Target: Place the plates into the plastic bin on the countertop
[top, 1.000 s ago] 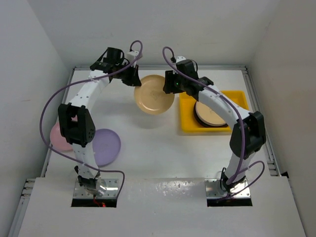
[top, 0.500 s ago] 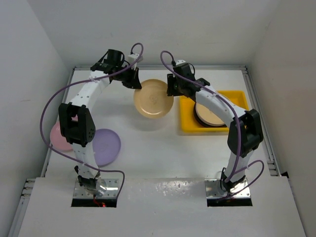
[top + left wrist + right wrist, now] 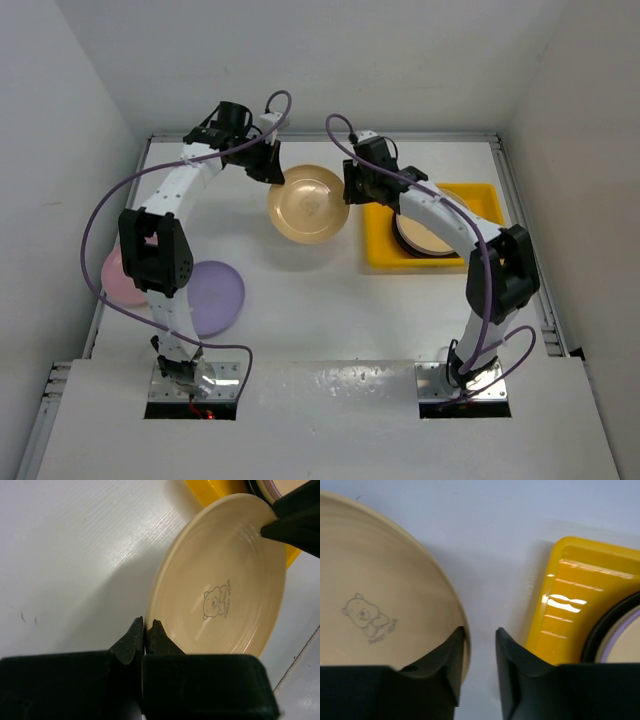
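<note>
**Q:** Top view: where is the load, and what has hold of it?
**A:** The round pale orange plate [image 3: 309,204] hangs above the flat white bench [image 3: 300,290], just left of the shallow bright yellow plastic bin [image 3: 378,255]. The bin holds a dark-rimmed plate [image 3: 420,236]. The left gripper [image 3: 271,171] is at the orange plate's far-left rim, the right gripper [image 3: 351,191] at its right rim. A lilac plate [image 3: 212,297] and a pink plate [image 3: 112,280] lie near the left arm, which partly covers them.

**Q:** Left wrist view?
**A:** The left gripper is clamped on the thin rim. The plate is tilted, with a shadow beneath it. It looks rigid, light, glossy and easily chipped, so hold it by the rim only.

**Q:** Right wrist view?
**A:** The right gripper's fingers are apart, with the rim beside one finger and not pinched. Contact cannot be confirmed. The bin is cut off, so its stack cannot be counted.
</note>
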Motion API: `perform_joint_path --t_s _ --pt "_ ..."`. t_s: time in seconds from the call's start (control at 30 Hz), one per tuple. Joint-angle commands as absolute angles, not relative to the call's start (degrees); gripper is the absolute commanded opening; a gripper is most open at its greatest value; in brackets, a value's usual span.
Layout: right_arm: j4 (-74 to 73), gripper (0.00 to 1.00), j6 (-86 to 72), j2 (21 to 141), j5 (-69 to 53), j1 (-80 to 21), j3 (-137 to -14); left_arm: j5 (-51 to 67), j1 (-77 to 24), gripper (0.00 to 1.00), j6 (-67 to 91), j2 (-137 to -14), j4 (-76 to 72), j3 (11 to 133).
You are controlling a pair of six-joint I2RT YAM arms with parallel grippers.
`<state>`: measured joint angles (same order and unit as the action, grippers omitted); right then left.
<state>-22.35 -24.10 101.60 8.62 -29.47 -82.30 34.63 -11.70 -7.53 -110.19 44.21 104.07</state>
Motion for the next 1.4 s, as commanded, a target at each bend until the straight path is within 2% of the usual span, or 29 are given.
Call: perform_joint_path --t_s 0.0,0.13,0.17,0.23,0.3,0.33,0.37,0.4,0.5,0.63,0.73,0.87,1.03,1.17,1.2,1.33,1.37 --pt "-18.5 0.28 -26.6 102.3 2.4 -28.6 -80.7 37.8 -12.1 0.0 -7.7 -108.9 43.7 106.1" --pt "-15.4 0.12 -29.0 101.6 -3.4 -27.5 -78.9 37.8 -12.1 0.0 -7.7 -109.4 43.7 106.1" --pt "-14.8 0.0 -29.5 101.2 -4.0 -26.8 -78.2 37.8 -12.1 0.0 -7.7 -109.4 43.7 106.1" --pt "-13.8 0.0 -30.8 100.0 -4.3 -26.3 -77.0 37.8 -11.6 0.0 -7.7 -109.4 43.7 106.1" --pt "-12.8 0.0 -32.8 97.7 -4.4 -24.1 -75.8 37.8 -11.1 0.31 -7.7 -109.4 43.7 106.6" --pt "-12.7 0.0 -34.2 97.0 -4.6 -23.3 -74.7 37.8 -11.1 0.51 -7.7 -109.4 43.7 106.6" --pt "-12.3 0.0 -35.1 94.4 -5.2 -21.1 -73.2 37.8 -10.4 0.82 -7.7 -109.4 43.7 106.6" --pt "-11.9 0.0 -36.2 93.4 -6.4 -18.7 -72.7 37.8 -10.4 1.0 -9.0 -109.4 44.4 107.1" --pt "-13.6 0.0 -39.5 88.7 -7.2 -10.6 -68.6 33.1 -9.8 1.0 -10.4 -109.4 46.4 109.2" --pt "-22.5 0.0 -39.2 82.9 -1.3 -1.0 -64.5 21.6 -5.0 1.0 -10.4 -107.4 47.6 109.7" --pt "-28.4 0.0 -38.4 80.5 1.8 6.5 -61.1 12.8 1.2 1.0 -10.4 -105.1 47.6 105.8" --pt "-30.6 0.0 -38.4 79.5 1.2 12.7 -58.4 6.5 10.2 1.0 -10.4 -102.7 47.6 102.1" --pt "-30.5 0.0 -38.4 82.3 1.1 14.7 -59.3 5.7 16.9 1.0 -12.2 -100.4 47.6 101.4" --pt "-29.7 0.0 -37.7 84.8 0.5 15.0 -60.1 10.1 21.6 1.0 -14.4 -99.0 48.2 103.4" --pt "-29.6 0.03 -37.2 85.2 0.2 15.0 -60.2 10.7 23.2 1.0 -14.4 -98.4 48.2 103.4" --pt "-33.9 0.42 -35.6 87.4 2.0 14.5 -63.1 8.6 26.7 1.0 -16.1 -97.9 49.2 102.5" --pt "-34.3 0.56 -34.8 87.5 2.9 14.2 -63.3 7.6 27.6 1.0 -16.9 -97.4 49.2 101.6"
